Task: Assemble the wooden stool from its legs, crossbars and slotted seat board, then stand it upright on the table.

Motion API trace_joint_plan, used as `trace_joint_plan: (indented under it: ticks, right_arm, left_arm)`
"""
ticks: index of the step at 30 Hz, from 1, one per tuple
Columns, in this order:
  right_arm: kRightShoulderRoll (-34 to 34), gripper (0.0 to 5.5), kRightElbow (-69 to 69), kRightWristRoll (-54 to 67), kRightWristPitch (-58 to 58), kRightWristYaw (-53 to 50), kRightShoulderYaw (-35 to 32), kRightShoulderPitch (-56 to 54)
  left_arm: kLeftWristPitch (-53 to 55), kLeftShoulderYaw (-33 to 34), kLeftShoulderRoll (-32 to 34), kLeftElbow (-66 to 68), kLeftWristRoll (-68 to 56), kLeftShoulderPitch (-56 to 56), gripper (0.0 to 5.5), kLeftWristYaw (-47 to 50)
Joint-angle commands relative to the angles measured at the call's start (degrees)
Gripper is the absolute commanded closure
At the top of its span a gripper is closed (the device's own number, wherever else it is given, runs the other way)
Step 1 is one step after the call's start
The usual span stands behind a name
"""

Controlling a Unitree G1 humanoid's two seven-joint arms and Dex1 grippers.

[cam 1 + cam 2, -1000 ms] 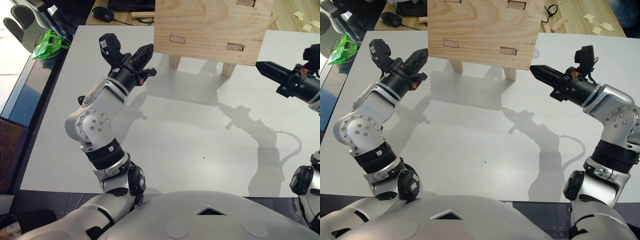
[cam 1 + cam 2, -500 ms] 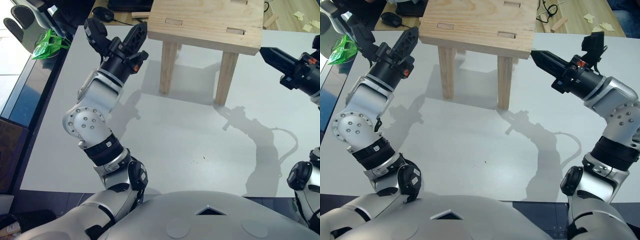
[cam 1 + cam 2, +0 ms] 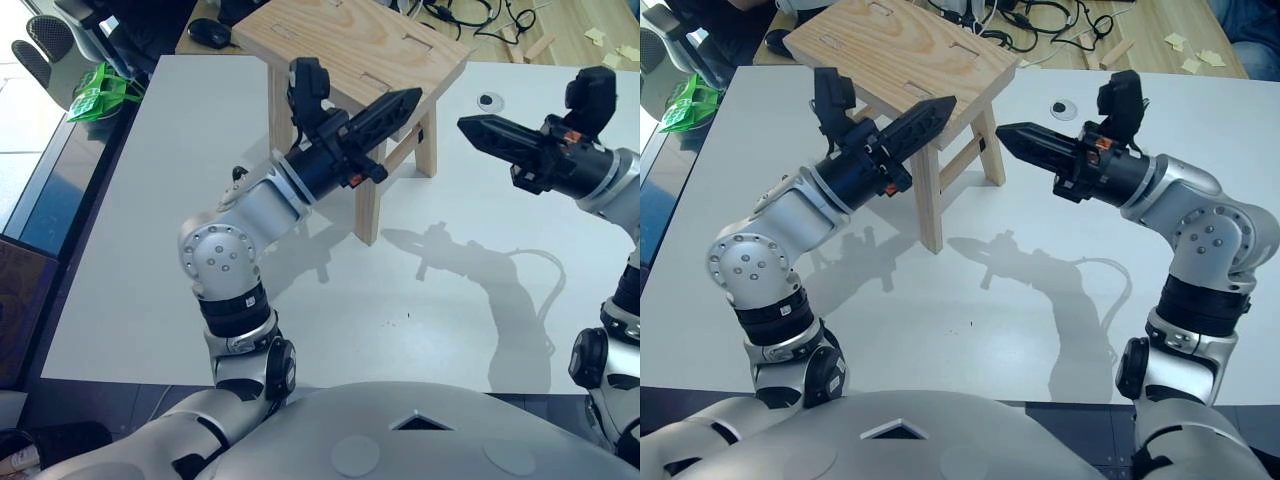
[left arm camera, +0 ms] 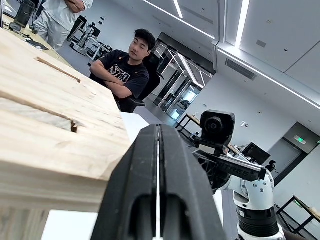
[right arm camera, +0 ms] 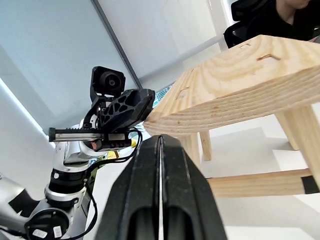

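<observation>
stool (image 3: pixel 350 40) upright on table (image 3: pixel 130 250), legs down, seat long axis far-left to near-right; left gripper (image 3: pixel 415 95), right gripper (image 3: pixel 465 123) pinched closed, empty

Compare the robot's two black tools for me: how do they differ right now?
The left tool sits in front of the stool, close to its seat edge; the right tool hangs over the table, off to the stool's right. The left tool points rightward, the right tool leftward, so their tips face each other. Both are black, shut and hold nothing.
</observation>
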Motion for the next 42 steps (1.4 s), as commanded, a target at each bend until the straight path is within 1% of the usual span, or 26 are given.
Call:
trace_joint_plan:
  ticks: [1, 4, 7, 11, 13, 15, 18, 19, 22, 25, 37, 42]
  right_arm:
    - [8.30, 5.50, 1.36, -0.60, -5.86, -12.22, -2.65, -1.73]
    - [14.98, 5.50, 0.73, -6.55, -14.93, -24.87, -3.07, -3.20]
    - [19.04, 5.50, -0.60, -12.28, -22.13, -33.49, -2.17, -2.09]
    - [21.93, 5.50, 0.69, -17.75, -27.93, -41.13, -2.02, -0.28]
    - [22.56, 5.50, 2.88, -20.44, -31.72, -45.01, -3.59, -0.35]
    - [22.66, 5.50, 4.07, -23.42, -35.15, -47.34, -3.69, -0.08]
    - [21.94, 5.50, 3.46, -28.36, -38.96, -47.15, -0.20, 1.14]
    - [20.55, 5.50, 2.79, -31.42, -40.21, -46.49, 1.99, 1.61]
    - [17.09, 5.50, 1.90, -39.32, -43.99, -45.98, 6.06, 3.04]
    - [17.26, 5.50, 2.73, -41.30, -45.30, -46.51, 6.54, 3.82]
    - [18.78, 5.50, 7.04, -38.20, -43.30, -46.76, 4.14, 1.87]
    - [18.09, 5.50, 8.31, -39.20, -42.49, -46.72, 5.07, 1.40]
  left_arm:
    - [-11.63, 0.67, -1.30, 1.10, 6.89, -1.68, 5.47, 2.81]
    - [-21.97, -1.84, 0.66, 4.17, 18.02, -2.87, 5.47, 4.37]
    - [-27.34, -1.01, 0.77, 6.89, 22.58, -2.99, 5.47, 6.39]
    - [-32.30, 1.36, 0.86, 9.67, 26.70, -2.76, 5.47, 10.77]
    - [-34.75, -0.81, 3.26, 11.47, 33.66, -0.75, 5.47, 12.63]
    - [-36.58, -2.89, 4.25, 12.35, 38.37, 1.41, 5.47, 13.44]
    - [-40.32, -7.33, 4.84, 12.11, 41.84, 4.43, 5.47, 10.19]
    - [-41.29, -8.23, 4.97, 11.98, 42.12, 4.71, 5.47, 8.99]
    - [-43.14, -8.46, 5.00, 12.50, 42.18, 4.84, 5.47, 7.59]
    - [-44.45, -8.84, 5.27, 12.99, 44.23, 5.07, 5.47, 8.09]
    - [-44.64, -9.57, 4.81, 13.33, 43.41, 5.50, 5.47, 5.93]
    - [-45.09, -10.16, 4.65, 13.26, 43.15, 5.95, 5.47, 4.97]
